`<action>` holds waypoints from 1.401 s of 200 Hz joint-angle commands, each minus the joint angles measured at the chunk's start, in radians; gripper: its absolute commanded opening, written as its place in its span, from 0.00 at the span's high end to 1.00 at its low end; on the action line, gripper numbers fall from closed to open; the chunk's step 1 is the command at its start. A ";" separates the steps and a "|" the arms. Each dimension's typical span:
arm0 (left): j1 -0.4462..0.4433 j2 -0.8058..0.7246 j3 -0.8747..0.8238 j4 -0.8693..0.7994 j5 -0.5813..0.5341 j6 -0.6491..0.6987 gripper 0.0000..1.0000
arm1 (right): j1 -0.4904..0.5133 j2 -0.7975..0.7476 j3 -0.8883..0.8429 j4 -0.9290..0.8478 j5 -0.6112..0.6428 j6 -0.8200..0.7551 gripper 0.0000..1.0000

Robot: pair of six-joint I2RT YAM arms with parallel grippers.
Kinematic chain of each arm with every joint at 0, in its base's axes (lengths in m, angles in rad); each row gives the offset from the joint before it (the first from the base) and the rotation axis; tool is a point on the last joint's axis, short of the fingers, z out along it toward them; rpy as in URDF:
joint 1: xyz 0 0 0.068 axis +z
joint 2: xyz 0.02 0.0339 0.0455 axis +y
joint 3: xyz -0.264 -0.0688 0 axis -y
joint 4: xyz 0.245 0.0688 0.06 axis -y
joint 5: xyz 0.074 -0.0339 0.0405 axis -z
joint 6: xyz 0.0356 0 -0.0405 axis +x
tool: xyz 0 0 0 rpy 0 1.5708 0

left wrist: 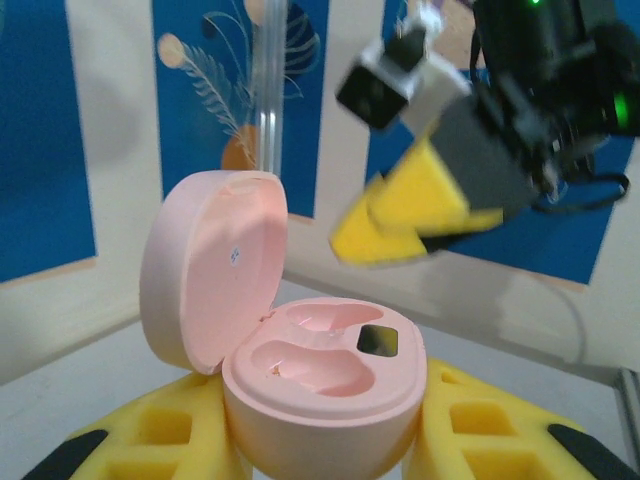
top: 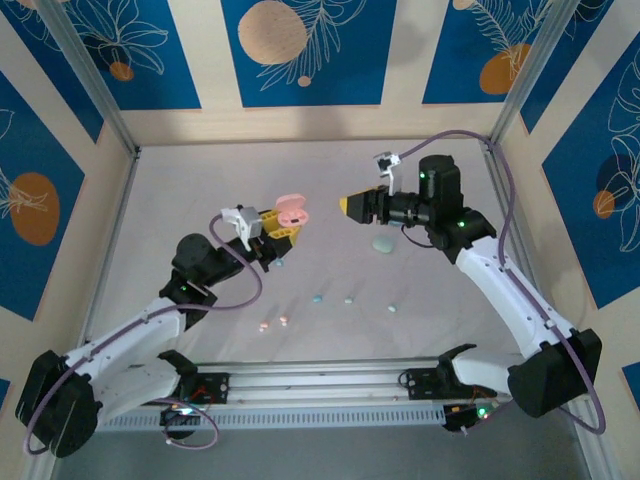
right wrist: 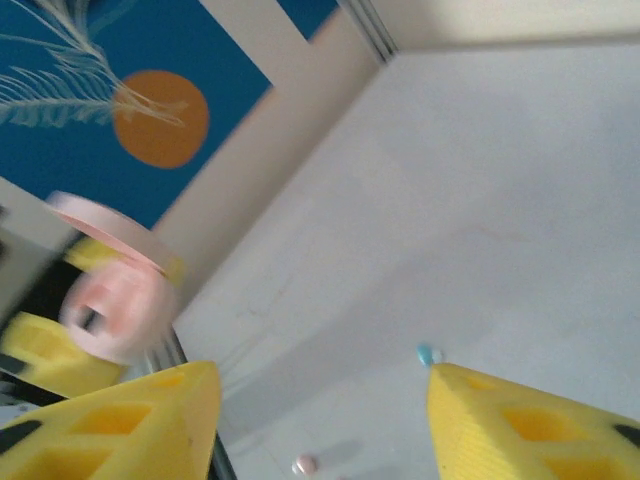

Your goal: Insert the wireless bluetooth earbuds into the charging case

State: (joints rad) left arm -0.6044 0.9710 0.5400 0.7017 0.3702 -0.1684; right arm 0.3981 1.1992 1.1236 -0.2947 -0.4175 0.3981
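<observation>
The left hand (top: 282, 233) pinches the pink charging case (left wrist: 320, 390) and holds it up off the tabletop (top: 200, 180). The lid (left wrist: 215, 270) is flipped open and the two hollows (left wrist: 300, 365) face up, most likely so a bud can drop in easily. Both hollows look empty. The right hand (top: 352, 205) hangs near the case with its fingers spread and nothing between them. The earbuds (top: 284, 320) lie loose on the tabletop between the arms.

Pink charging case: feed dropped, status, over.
Left gripper shut on pink charging case, lid open, sockets empty. Right gripper open, empty. Earbuds on table. No obstruction seen.
</observation>
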 commanded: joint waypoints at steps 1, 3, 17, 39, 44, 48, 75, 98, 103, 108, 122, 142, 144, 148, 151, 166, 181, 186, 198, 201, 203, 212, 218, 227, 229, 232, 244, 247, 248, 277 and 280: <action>-0.004 -0.059 0.007 -0.011 -0.111 -0.032 0.79 | 0.064 0.038 -0.010 -0.192 0.115 -0.006 0.49; -0.004 -0.066 0.010 -0.020 -0.116 -0.031 0.78 | 0.070 0.044 -0.012 -0.203 0.121 -0.006 0.50; -0.003 -0.104 0.032 -0.085 -0.144 -0.036 0.78 | 0.109 0.093 -0.017 -0.259 0.143 0.031 0.55; -0.004 -0.173 0.053 -0.156 -0.196 -0.041 0.77 | 0.169 0.196 -0.021 -0.309 0.123 0.091 0.61; -0.004 -0.187 0.059 -0.174 -0.208 -0.038 0.77 | 0.188 0.217 -0.022 -0.310 0.119 0.102 0.61; -0.004 -0.199 0.063 -0.192 -0.221 -0.037 0.77 | 0.205 0.233 -0.024 -0.310 0.120 0.112 0.61; -0.004 -0.261 0.105 -0.318 -0.277 -0.015 0.77 | 0.316 0.334 -0.016 -0.288 0.159 0.201 0.63; -0.004 -0.299 0.114 -0.364 -0.308 -0.001 0.77 | 0.404 0.427 0.013 -0.256 0.126 0.203 0.63; -0.004 -0.305 0.116 -0.373 -0.313 0.003 0.77 | 0.420 0.448 0.024 -0.259 0.126 0.196 0.63; -0.004 -0.310 0.119 -0.381 -0.316 0.006 0.77 | 0.433 0.471 0.038 -0.262 0.127 0.188 0.63; -0.004 -0.318 0.118 -0.387 -0.313 0.008 0.76 | 0.469 0.535 0.075 -0.276 0.130 0.168 0.63; -0.004 -0.324 0.121 -0.392 -0.304 0.009 0.76 | 0.511 0.622 0.132 -0.308 0.133 0.148 0.65; -0.005 -0.324 0.121 -0.393 -0.303 0.009 0.76 | 0.515 0.630 0.138 -0.310 0.132 0.146 0.65; -0.004 -0.325 0.123 -0.396 -0.301 0.011 0.76 | 0.522 0.645 0.145 -0.314 0.132 0.143 0.65; -0.005 -0.326 0.123 -0.399 -0.301 0.010 0.76 | 0.527 0.652 0.151 -0.316 0.133 0.141 0.65; -0.004 -0.332 0.122 -0.402 -0.300 0.011 0.76 | 0.546 0.692 0.169 -0.319 0.146 0.141 0.65; -0.004 -0.336 0.118 -0.404 -0.299 0.011 0.76 | 0.556 0.715 0.177 -0.317 0.152 0.140 0.65; -0.004 -0.336 0.119 -0.407 -0.298 0.010 0.76 | 0.558 0.721 0.179 -0.317 0.159 0.137 0.64; -0.004 -0.338 0.120 -0.411 -0.294 0.012 0.76 | 0.560 0.733 0.183 -0.319 0.172 0.133 0.64; -0.004 -0.339 0.120 -0.411 -0.294 0.012 0.76 | 0.559 0.736 0.183 -0.318 0.173 0.132 0.64; -0.004 -0.339 0.120 -0.411 -0.292 0.012 0.76 | 0.558 0.738 0.184 -0.318 0.175 0.131 0.64; -0.004 -0.339 0.120 -0.413 -0.292 0.012 0.76 | 0.559 0.747 0.187 -0.318 0.181 0.129 0.64; -0.004 -0.339 0.120 -0.416 -0.291 0.012 0.76 | 0.559 0.753 0.188 -0.317 0.182 0.127 0.64; -0.004 -0.339 0.120 -0.415 -0.288 0.011 0.75 | 0.561 0.761 0.190 -0.312 0.176 0.125 0.64; -0.004 -0.339 0.120 -0.416 -0.288 0.012 0.75 | 0.561 0.764 0.191 -0.311 0.173 0.125 0.64; -0.003 -0.339 0.122 -0.416 -0.286 0.012 0.75 | 0.561 0.767 0.192 -0.310 0.169 0.125 0.64; -0.004 -0.339 0.121 -0.416 -0.283 0.010 0.75 | 0.562 0.780 0.199 -0.305 0.158 0.126 0.64; -0.004 -0.339 0.123 -0.418 -0.283 0.010 0.75 | 0.562 0.782 0.200 -0.305 0.156 0.124 0.64; -0.004 -0.339 0.123 -0.418 -0.283 0.010 0.75 | 0.562 0.782 0.201 -0.304 0.157 0.124 0.64; -0.004 -0.340 0.121 -0.419 -0.277 0.008 0.75 | 0.564 0.801 0.206 -0.290 0.128 0.118 0.64; -0.004 -0.341 0.120 -0.419 -0.276 0.007 0.75 | 0.563 0.803 0.206 -0.290 0.125 0.118 0.64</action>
State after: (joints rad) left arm -0.6044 0.6441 0.6312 0.2695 0.0841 -0.1741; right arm 0.9558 1.9804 1.3048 -0.5808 -0.2474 0.5316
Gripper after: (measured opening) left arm 0.336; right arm 0.360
